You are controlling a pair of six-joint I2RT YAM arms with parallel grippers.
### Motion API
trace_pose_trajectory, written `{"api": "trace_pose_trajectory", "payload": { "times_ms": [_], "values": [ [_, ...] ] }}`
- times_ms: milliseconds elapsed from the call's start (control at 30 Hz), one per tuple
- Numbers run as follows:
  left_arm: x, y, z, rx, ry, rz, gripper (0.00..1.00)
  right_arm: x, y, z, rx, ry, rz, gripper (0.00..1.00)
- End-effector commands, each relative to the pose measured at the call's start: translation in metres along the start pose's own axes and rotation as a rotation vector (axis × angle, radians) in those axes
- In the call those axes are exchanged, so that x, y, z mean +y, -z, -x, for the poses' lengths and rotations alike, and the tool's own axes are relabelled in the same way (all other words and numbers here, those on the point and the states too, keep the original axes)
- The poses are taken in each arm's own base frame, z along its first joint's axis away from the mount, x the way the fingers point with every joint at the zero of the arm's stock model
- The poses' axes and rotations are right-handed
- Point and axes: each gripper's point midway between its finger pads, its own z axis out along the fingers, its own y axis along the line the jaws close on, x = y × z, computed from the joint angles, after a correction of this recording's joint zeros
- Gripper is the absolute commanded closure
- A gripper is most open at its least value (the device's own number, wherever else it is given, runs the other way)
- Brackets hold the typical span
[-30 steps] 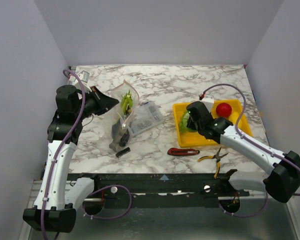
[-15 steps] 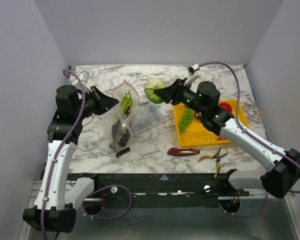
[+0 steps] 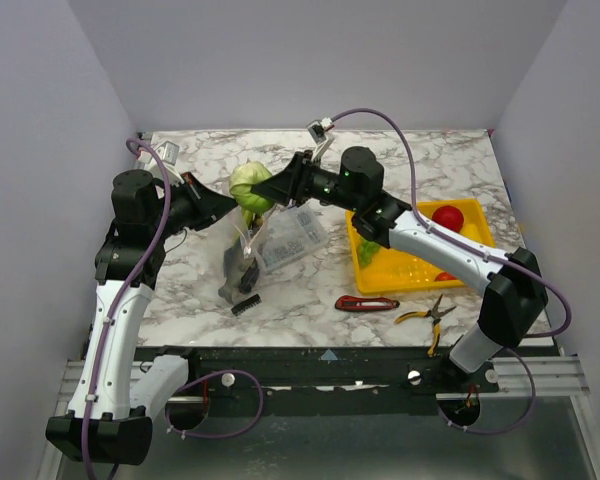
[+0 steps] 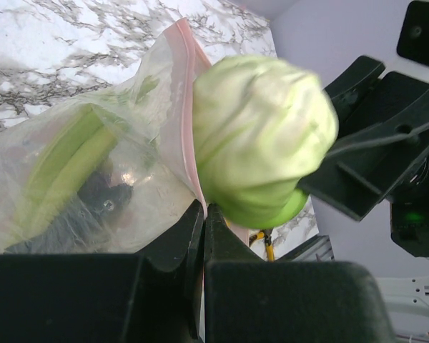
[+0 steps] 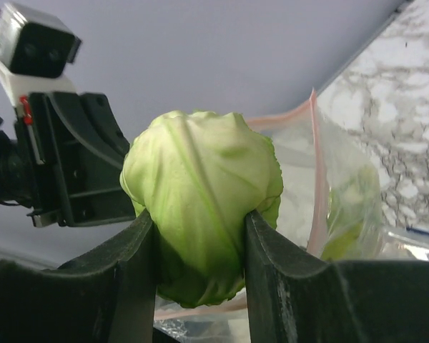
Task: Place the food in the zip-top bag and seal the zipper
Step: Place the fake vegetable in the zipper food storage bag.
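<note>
Loading step: my right pincer [image 5: 196, 221] grips the round pale-green toy cabbage [image 5: 200, 171], upper left-centre of the top view.
Bag: my left pincer [image 4: 204, 211] pinches the pinkish-red zipper strip [image 4: 177, 93] of the clear floppy pouch [image 4: 79, 164].
Next: push cabbage into the mouth, seemingly narrow.

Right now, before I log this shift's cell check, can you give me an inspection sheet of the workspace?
Surface: marble table, no spill seen.
Job's things: cabbage at mouth of zip-top bag, celery inside; tomato, grapes in yellow tray.
Clutter: compartment box, red-handled knife, pliers.
Grippers: left gripper shut on bag; right gripper shut on cabbage.
Cables: purple cable along each arm.
Surroundings: plain walls, nothing else seen.
</note>
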Motion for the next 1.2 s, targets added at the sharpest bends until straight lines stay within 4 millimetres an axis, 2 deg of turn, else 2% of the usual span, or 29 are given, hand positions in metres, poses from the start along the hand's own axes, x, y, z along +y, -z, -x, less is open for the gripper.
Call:
{"api": "trace_pose_trajectory", "payload": {
  "times_ms": [0,167,467,567,667,800,967,1067,1167],
  "values": [
    [-0.01,0.001,0.009,-0.027,-0.026,-0.035,1.0,-0.006,-0.005,-0.025,0.098,0.062,-0.096,0.98],
    [-0.013,0.003,0.01,-0.032,-0.027,-0.04,1.0,-0.03,-0.001,-0.045,0.177,0.126,-0.246,0.94],
    [-0.02,0.011,0.012,-0.042,-0.037,-0.044,1.0,-0.056,-0.003,-0.044,0.216,0.194,-0.371,0.88],
    [-0.021,0.013,0.013,-0.048,-0.043,-0.042,1.0,-0.054,-0.004,-0.041,0.214,0.193,-0.371,0.86],
    [-0.021,0.012,0.013,-0.048,-0.038,-0.045,1.0,-0.041,-0.013,-0.041,0.23,0.188,-0.31,0.82],
    [-0.023,0.01,0.013,-0.042,-0.032,-0.058,1.0,-0.022,-0.026,-0.052,0.273,0.223,-0.266,0.69],
    [-0.026,0.014,0.016,-0.051,-0.042,-0.055,1.0,-0.016,-0.04,-0.069,0.329,0.185,-0.246,0.53],
    [-0.027,0.015,0.016,-0.056,-0.047,-0.058,1.0,-0.021,-0.045,-0.084,0.382,0.167,-0.274,0.36],
    [-0.028,0.017,0.018,-0.061,-0.054,-0.056,1.0,-0.02,-0.043,-0.079,0.384,0.165,-0.297,0.19]
  ]
}}
